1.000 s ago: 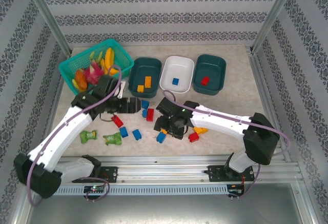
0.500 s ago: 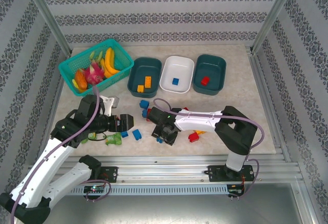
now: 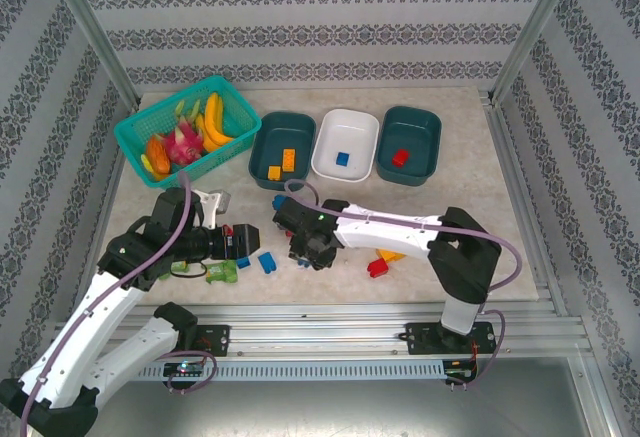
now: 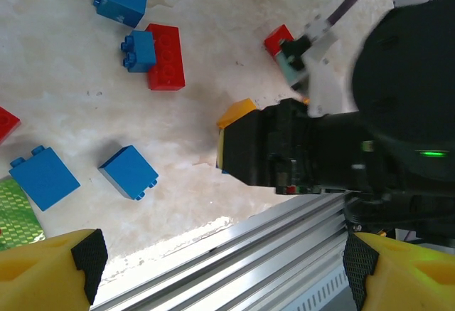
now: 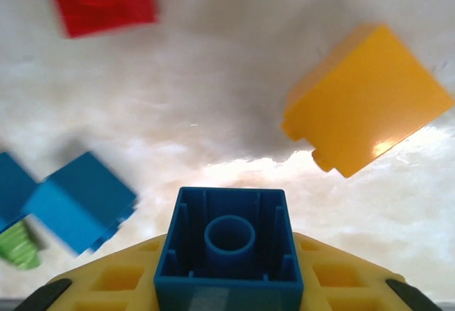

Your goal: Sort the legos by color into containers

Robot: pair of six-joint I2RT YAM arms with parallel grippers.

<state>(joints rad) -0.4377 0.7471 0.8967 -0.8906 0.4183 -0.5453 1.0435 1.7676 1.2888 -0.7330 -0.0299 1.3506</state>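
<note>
Swinging left since a second ago, the right gripper [image 3: 308,241] has shut down on a small blue plastic brick [image 5: 229,254], now clamped between its yellow fingers near the middle of the table. A chunky yellow-orange plastic brick [image 5: 366,97] lies just beside it. The hold looks to be out at the fingertips, so a quick carry could twist the brick loose. The left gripper [image 4: 220,257], jaws wide apart and empty, hangs close by with the right arm's black wrist right in front of it, so a lift could knock the two together. From overhead that wrist covers the grip, while the right wrist camera gives it plainly. Overhead does give the white shallow plastic tub [image 3: 362,135], well apart at the back, one blue brick already inside.
</note>
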